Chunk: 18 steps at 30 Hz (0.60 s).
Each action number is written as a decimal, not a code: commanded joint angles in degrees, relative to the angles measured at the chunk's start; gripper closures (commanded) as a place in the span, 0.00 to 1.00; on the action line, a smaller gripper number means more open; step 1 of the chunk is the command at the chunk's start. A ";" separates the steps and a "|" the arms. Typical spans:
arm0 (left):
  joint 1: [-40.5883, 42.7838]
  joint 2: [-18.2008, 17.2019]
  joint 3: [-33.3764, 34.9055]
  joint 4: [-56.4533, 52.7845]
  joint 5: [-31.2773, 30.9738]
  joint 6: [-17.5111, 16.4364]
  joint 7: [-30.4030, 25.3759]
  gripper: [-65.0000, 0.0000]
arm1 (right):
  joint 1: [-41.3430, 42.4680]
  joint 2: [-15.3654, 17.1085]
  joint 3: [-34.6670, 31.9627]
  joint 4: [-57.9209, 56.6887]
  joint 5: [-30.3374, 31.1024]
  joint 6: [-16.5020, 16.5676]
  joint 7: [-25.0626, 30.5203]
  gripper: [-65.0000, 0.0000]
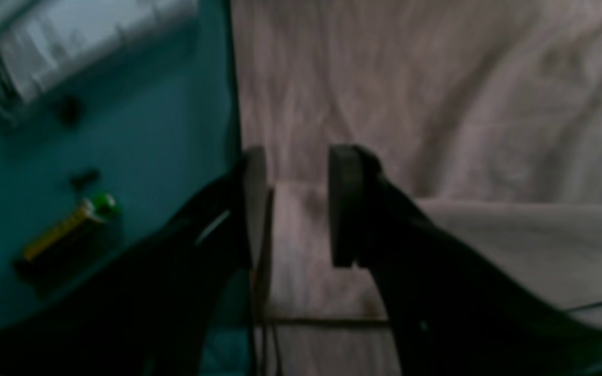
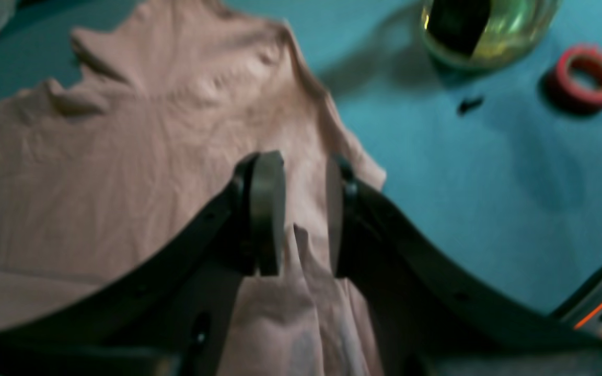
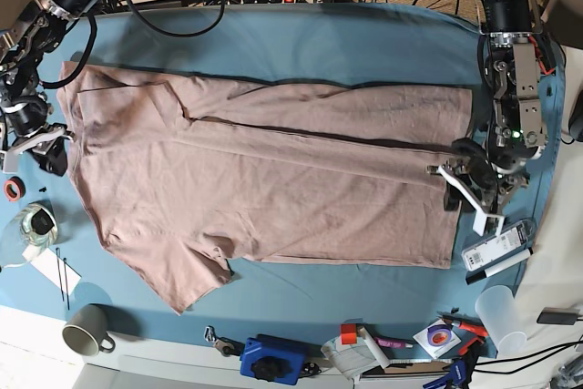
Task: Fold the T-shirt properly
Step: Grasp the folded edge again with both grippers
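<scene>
I see the pink-brown T-shirt (image 3: 273, 179) spread across the teal table (image 3: 301, 47), half folded, with both my left claw (image 1: 297, 206) and right claw (image 2: 305, 214) released over its edges, and I judge the loose fold could slip or bunch when regrasped.
</scene>
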 commanded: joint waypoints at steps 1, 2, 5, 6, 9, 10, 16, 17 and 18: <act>-1.01 -0.72 -0.22 1.90 -0.20 -0.02 -0.04 0.67 | 0.83 1.62 0.28 1.11 1.29 0.39 1.27 0.77; -0.68 -0.72 -0.22 2.80 0.26 -0.02 0.74 0.66 | 0.83 1.79 0.28 1.11 1.27 0.39 1.03 0.77; 1.14 -0.74 -0.22 5.51 1.46 0.00 3.72 0.66 | 0.83 2.03 0.35 1.11 1.20 0.31 0.92 0.77; 2.03 -0.72 -0.22 6.69 1.46 0.00 4.44 0.66 | 0.83 2.03 0.35 1.11 1.09 0.31 0.79 0.77; 5.44 -0.72 -0.24 10.64 1.73 0.04 5.01 0.66 | 0.83 2.01 0.35 1.11 1.05 0.26 0.31 0.77; 6.73 -0.72 -0.24 11.96 2.12 0.04 5.01 0.66 | 0.83 2.01 0.35 1.09 1.07 0.24 0.31 0.77; 12.52 -0.72 -0.24 16.46 4.59 0.07 2.73 0.66 | 0.83 2.01 0.61 1.11 1.07 0.13 0.20 0.77; 12.94 -0.72 -0.22 16.55 4.66 0.15 2.62 0.66 | 0.83 2.03 0.61 1.11 1.07 0.15 0.13 0.77; 13.16 -0.72 -0.22 16.55 4.63 0.74 2.62 0.66 | 0.83 2.03 0.61 1.11 1.07 0.15 0.13 0.77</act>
